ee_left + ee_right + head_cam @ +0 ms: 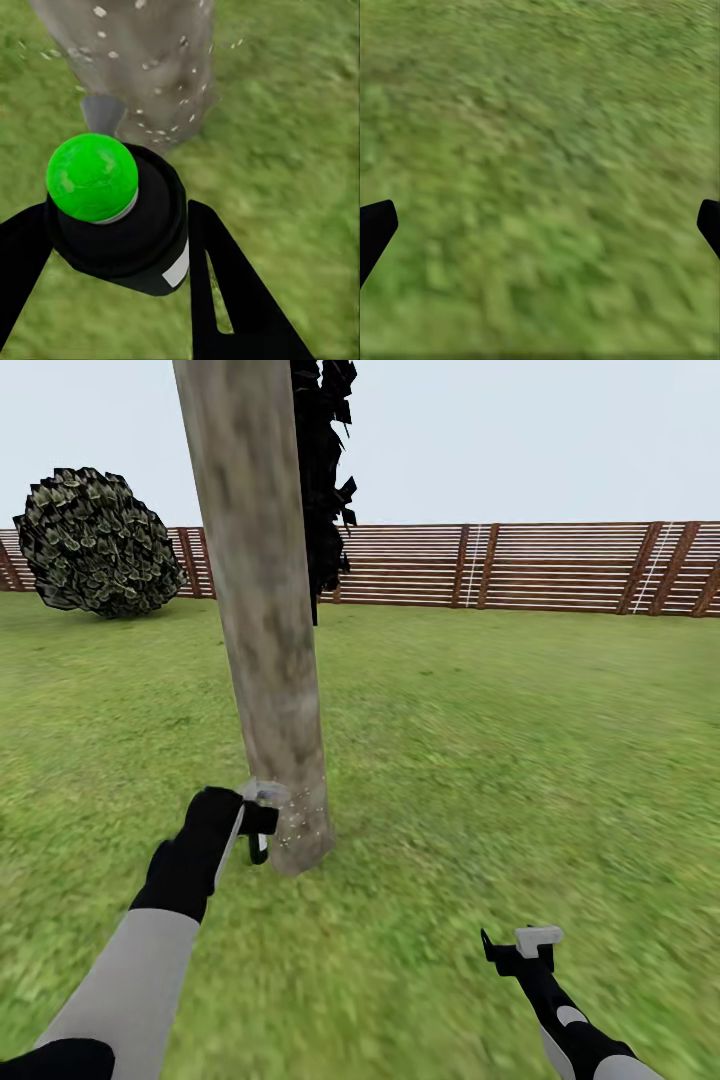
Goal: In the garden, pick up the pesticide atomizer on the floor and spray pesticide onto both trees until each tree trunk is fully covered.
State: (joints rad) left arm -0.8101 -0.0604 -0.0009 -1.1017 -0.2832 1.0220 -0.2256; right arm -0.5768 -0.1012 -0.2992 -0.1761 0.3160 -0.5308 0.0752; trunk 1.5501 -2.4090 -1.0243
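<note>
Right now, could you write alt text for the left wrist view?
The left gripper holds the black atomizer, green cap up, aimed at the trunk. White pesticide specks dot the trunk base, with grass around.

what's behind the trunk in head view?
Behind the trunk: dark foliage sticking out on its right side, then the slat fence and lawn. The trunk covers the rest of that foliage and a strip of fence.
</note>
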